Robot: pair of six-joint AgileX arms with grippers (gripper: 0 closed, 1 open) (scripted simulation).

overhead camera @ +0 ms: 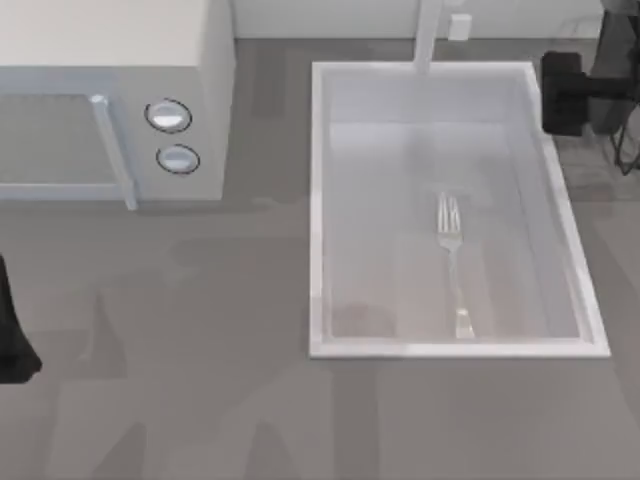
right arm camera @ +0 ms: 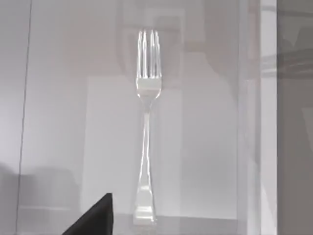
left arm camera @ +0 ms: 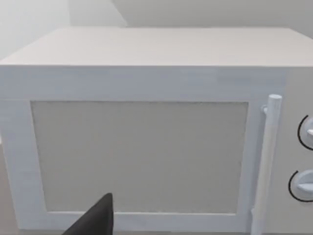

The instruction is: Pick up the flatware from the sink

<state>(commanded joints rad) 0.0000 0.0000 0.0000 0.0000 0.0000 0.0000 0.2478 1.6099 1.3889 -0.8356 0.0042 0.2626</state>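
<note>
The flatware (overhead camera: 452, 262) is a slim silver fork lying flat on the floor of the sink (overhead camera: 318, 200), right of the basin's middle. Its tines point toward the faucet post (overhead camera: 428, 35) and its handle end lies near the front wall. In the right wrist view the fork (right arm camera: 147, 122) lies lengthwise on the pale basin floor, untouched. My right gripper (overhead camera: 563, 92) hangs above the sink's back right corner, well away from the fork. My left arm is parked at the table's left edge, with its gripper (overhead camera: 12, 345) low there.
A white microwave (overhead camera: 110, 100) with two round knobs (overhead camera: 168, 116) and a bar handle stands at the back left; it faces the left wrist camera (left arm camera: 146, 147). Grey countertop (overhead camera: 200, 380) stretches in front of it and left of the sink.
</note>
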